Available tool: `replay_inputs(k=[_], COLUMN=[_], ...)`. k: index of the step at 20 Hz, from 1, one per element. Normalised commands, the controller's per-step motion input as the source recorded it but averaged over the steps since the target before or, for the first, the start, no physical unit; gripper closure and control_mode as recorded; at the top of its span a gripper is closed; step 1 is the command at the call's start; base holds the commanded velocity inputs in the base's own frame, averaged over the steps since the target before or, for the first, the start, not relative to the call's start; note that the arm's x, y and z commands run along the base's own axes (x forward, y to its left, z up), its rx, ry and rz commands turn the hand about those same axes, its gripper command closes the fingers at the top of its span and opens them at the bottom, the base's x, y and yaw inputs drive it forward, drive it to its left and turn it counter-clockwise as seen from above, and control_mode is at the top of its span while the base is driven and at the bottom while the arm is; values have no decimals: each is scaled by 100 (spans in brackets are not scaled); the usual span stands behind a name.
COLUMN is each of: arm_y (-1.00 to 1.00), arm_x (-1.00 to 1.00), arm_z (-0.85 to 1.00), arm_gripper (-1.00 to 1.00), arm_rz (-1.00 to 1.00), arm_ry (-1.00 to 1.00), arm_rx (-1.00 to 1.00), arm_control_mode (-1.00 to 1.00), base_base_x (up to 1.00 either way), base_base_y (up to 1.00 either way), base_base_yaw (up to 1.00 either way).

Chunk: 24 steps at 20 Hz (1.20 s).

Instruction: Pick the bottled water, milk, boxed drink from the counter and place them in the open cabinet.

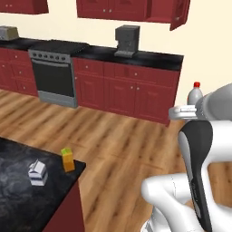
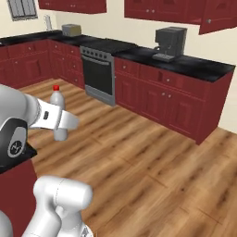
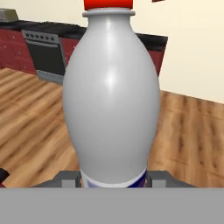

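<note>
My gripper point(image 3: 113, 179) is shut on the bottled water point(image 3: 111, 96), a whitish bottle with a red cap and a blue label edge, held upright. In the base views the bottled water point(image 1: 195, 94) point(image 2: 57, 99) hangs in the air over the wooden floor, with the gripper point(image 1: 189, 109) point(image 2: 60, 124) around its lower part. The milk point(image 1: 37, 172), a white carton with a blue band, and the boxed drink point(image 1: 68, 159), orange-yellow with a green top, stand on the black counter point(image 1: 13, 158) at lower left. The open cabinet point(image 1: 161, 12) hangs high on the far wall, its door point(image 1: 179, 15) swung out.
A far black counter point(image 1: 154, 58) over red base cabinets carries a coffee machine point(image 1: 127, 41) and a toaster point(image 1: 8, 32). A stove point(image 1: 54, 72) stands between them. Wooden floor point(image 1: 118, 136) lies between the near counter and the far wall.
</note>
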Motion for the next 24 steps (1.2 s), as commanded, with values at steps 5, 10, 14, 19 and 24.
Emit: replay_inputs(k=[5,10,14,19,24], arm_y=[0,0,0,0,0], arm_x=[0,0,0,0,0], arm_z=[0,0,0,0,0], arm_gripper=[100,100,100,100,100], arm_rz=[0,0,0,0,0], arm_ry=[0,0,0,0,0], arm_rx=[0,0,0,0,0], arm_control_mode=[100,100,100,100,100], base_base_x=[46,43,64,78,77], base_base_y=[-46,-38,-9,-5,0], base_base_yaw=[-8,-2,-3,-4,-6])
